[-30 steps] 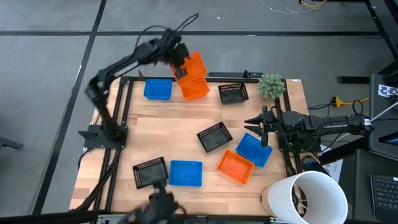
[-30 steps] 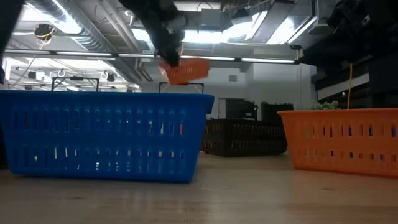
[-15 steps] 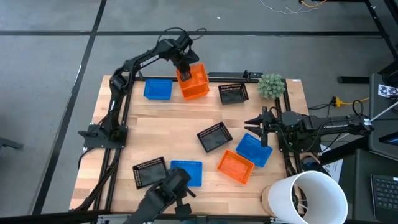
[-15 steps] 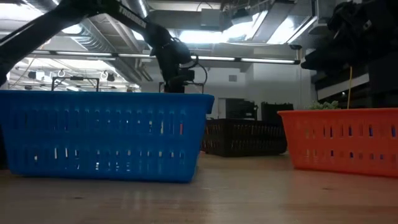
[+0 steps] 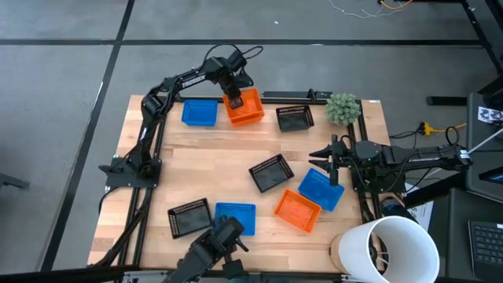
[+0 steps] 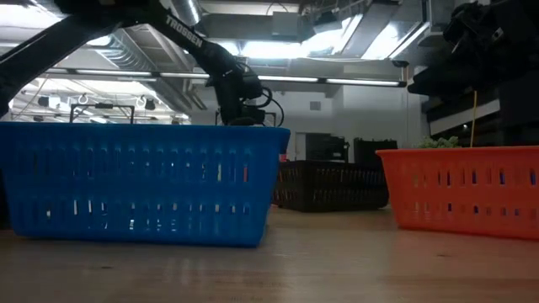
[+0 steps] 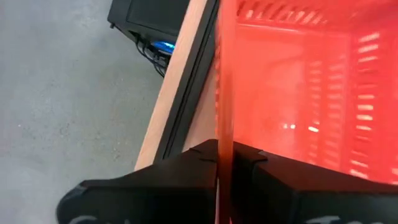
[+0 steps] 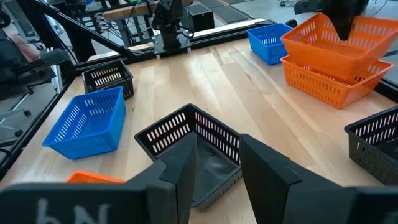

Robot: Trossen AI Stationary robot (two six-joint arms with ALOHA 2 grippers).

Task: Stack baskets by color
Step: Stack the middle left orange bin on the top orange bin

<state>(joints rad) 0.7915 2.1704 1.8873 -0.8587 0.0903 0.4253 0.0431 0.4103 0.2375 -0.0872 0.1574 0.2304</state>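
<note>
The left end effector [image 5: 233, 93] pinches the rim of an orange basket [image 5: 250, 103] being lowered into another orange basket [image 8: 328, 86]. The right end effector [image 5: 321, 156] hovers spread at the bench [image 5: 212, 153] edge.

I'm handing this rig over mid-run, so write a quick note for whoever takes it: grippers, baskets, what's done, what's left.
Left gripper: shut on the wall of the top orange basket, which is being lowered into a second orange basket at the table's far edge.
Right gripper: open, empty, waiting at the right side.
Third orange basket lies loose near the front right.
Blue baskets: far left, front, right, all separate.
Black baskets: far right, centre, front left, all separate.
Done: nothing nested yet.
Left: finish lowering, release, add the third orange, then stack blue and black.
</note>
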